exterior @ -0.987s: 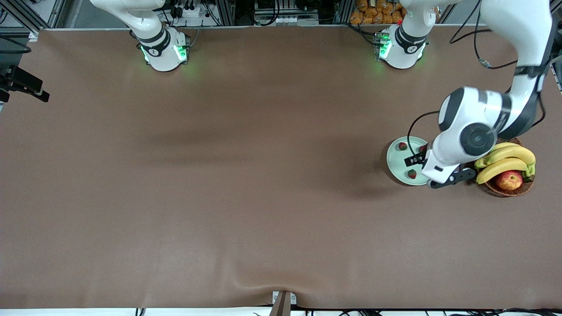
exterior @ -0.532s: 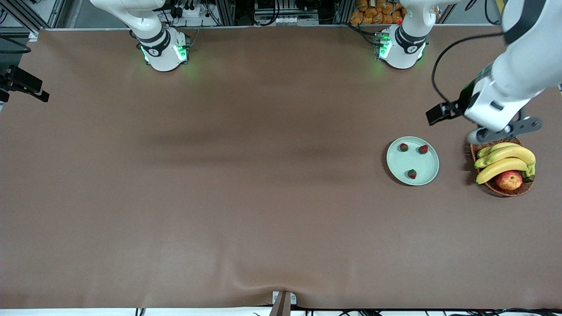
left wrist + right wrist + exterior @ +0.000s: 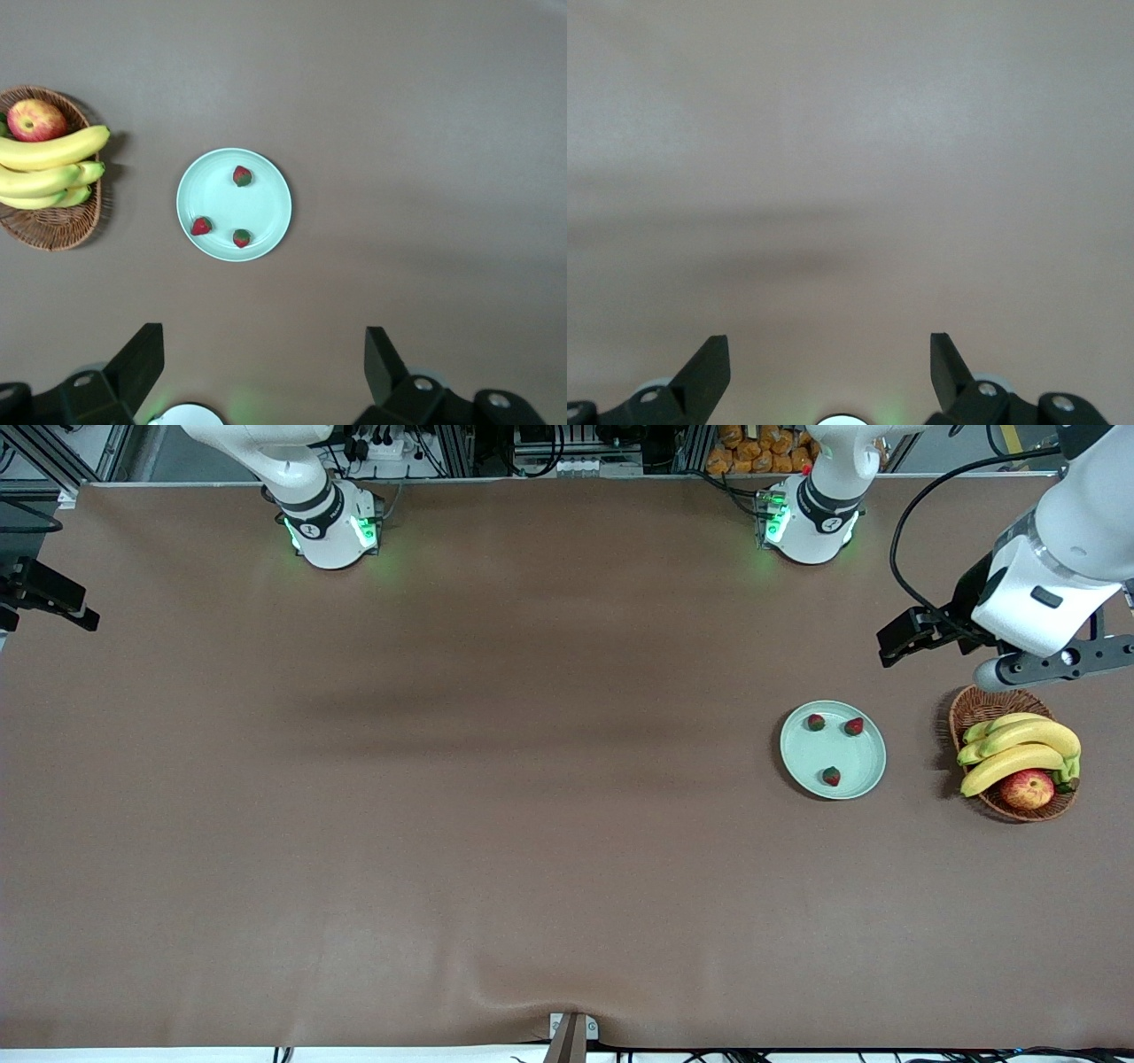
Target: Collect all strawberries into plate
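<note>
Risen off the plate and its three strawberries, left end effector hovers high, gaping, empty; right end effector waits open above bare counter

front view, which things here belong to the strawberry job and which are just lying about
Part of the job:
- three strawberries, all on the plate
- plate

Just lying about:
- basket, beside the plate toward the left arm's end
- bananas in the basket
- apple in the basket
</note>
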Motion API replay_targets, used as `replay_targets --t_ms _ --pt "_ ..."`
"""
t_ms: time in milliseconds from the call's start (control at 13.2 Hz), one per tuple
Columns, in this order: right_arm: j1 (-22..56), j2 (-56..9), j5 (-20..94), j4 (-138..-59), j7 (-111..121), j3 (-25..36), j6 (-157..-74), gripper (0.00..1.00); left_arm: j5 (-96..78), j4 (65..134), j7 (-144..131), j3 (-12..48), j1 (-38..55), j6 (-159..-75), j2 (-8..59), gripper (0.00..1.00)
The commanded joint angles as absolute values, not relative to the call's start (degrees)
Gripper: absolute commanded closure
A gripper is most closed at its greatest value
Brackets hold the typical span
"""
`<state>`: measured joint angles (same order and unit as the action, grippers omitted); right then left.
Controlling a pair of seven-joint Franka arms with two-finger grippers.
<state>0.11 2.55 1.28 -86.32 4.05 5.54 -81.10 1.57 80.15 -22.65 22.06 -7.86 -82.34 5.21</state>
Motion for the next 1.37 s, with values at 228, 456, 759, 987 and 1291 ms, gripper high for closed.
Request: replay_targets --t_ms 228,456,759,987,1291 --pt "-0.4 2.0 1.1 -85.1 4.6 5.1 -80.7 0.00 2.0 82.1 -14.2 9.8 -0.4 -81.9 2.2 0.00" --pt "-0.4 2.0 1.1 -85.2 4.6 5.1 -80.7 0.00 1.1 85.2 -10.0 2.7 3.8 -84.0 0.2 0.00" --pt "-0.4 2.0 1.1 -85.2 4.6 5.1 -80.7 0.00 1.5 89.4 -7.9 2.5 3.3 -86.9 -2.3 0.00" --pt "-0.4 2.0 1.1 -85.1 4.6 5.1 -80.7 0.00 1.2 88.9 -8.8 2.5 3.2 -86.9 -2.3 0.00" --pt "-0.6 2.0 1.1 -85.1 4.6 5.1 -80.7 0.00 1.7 89.0 -8.9 2.6 2.9 -85.1 -3.8 0.00"
